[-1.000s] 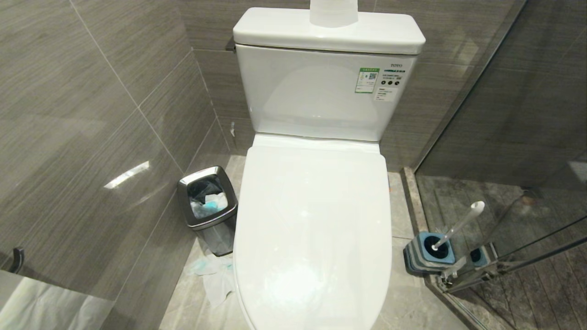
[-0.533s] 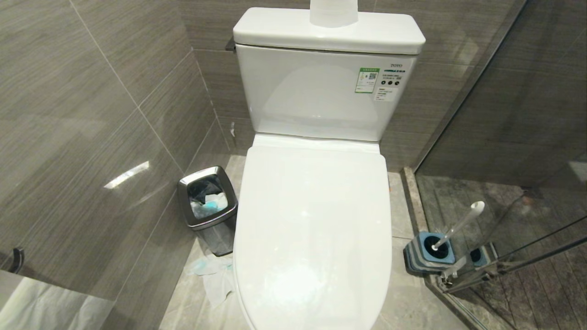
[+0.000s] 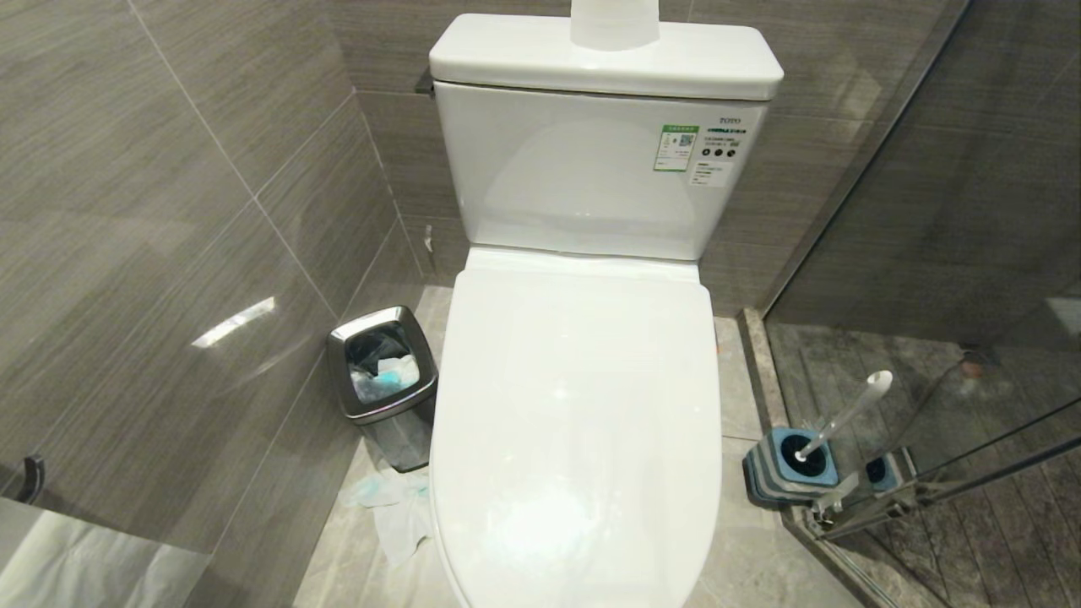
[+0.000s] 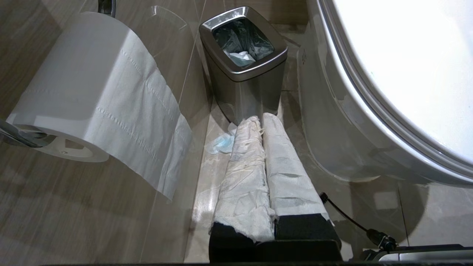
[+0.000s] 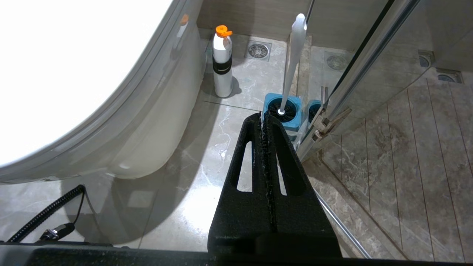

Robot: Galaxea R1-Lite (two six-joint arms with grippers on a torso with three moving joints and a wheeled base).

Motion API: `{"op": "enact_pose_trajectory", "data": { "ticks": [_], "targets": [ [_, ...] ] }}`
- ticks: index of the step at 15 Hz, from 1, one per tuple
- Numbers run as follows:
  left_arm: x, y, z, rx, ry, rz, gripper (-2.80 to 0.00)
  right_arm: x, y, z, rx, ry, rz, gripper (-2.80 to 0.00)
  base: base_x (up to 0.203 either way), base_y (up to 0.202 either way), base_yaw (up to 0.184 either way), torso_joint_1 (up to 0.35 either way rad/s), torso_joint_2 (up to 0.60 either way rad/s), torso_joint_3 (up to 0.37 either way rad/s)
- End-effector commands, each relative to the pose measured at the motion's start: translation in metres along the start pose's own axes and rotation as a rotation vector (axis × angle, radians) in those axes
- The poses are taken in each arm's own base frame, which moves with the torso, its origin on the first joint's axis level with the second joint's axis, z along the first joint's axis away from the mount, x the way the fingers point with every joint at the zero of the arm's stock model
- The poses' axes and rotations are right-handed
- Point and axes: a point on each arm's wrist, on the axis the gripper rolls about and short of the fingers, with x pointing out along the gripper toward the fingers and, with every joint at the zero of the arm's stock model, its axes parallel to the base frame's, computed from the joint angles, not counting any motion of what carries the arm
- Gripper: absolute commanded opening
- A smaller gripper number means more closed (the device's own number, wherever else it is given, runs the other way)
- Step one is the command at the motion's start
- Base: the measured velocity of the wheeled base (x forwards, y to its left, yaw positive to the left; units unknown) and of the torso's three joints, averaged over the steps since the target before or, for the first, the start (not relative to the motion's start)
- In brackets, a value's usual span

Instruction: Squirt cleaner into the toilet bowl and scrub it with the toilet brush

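Observation:
The white toilet's lid (image 3: 583, 405) is down, so the inside of the toilet bowl is hidden; its outer wall (image 4: 332, 122) shows beside my left gripper. The toilet brush (image 3: 844, 414) leans in its blue-topped holder (image 3: 790, 466) on the floor right of the toilet. My left gripper (image 4: 260, 119), its fingers wrapped in white paper, is shut and empty, low by the toilet's left side. My right gripper (image 5: 261, 116) is shut and empty, pointing at the holder (image 5: 282, 114) and the brush handle (image 5: 294, 55). The cleaner stands by the toilet base.
A steel bin (image 3: 384, 371) stands left of the toilet with crumpled tissue (image 3: 393, 507) on the floor before it. A toilet-paper roll (image 4: 85, 92) hangs on the left wall. A white orange-capped bottle (image 5: 222, 62) stands by the toilet base. A glass shower partition (image 3: 929, 253) closes the right.

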Motion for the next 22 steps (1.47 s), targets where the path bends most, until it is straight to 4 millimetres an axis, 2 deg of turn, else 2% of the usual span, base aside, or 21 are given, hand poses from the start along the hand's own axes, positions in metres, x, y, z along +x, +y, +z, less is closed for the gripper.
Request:
{"op": "enact_pose_trajectory", "data": {
  "ticks": [1,22],
  "targets": [
    [0.0002,0.0000,-0.0004,0.000,0.003,0.000,-2.80,0.0001,0.0000,-0.0003,0.000,0.001,0.000,-2.80,0.000,0.000,0.000,0.000,0.00,0.000],
    [0.0002,0.0000,-0.0004,0.000,0.003,0.000,-2.80,0.0001,0.0000,0.0000,0.003,0.000,0.000,-2.80,0.000,0.000,0.000,0.000,0.00,0.000]
  ]
}}
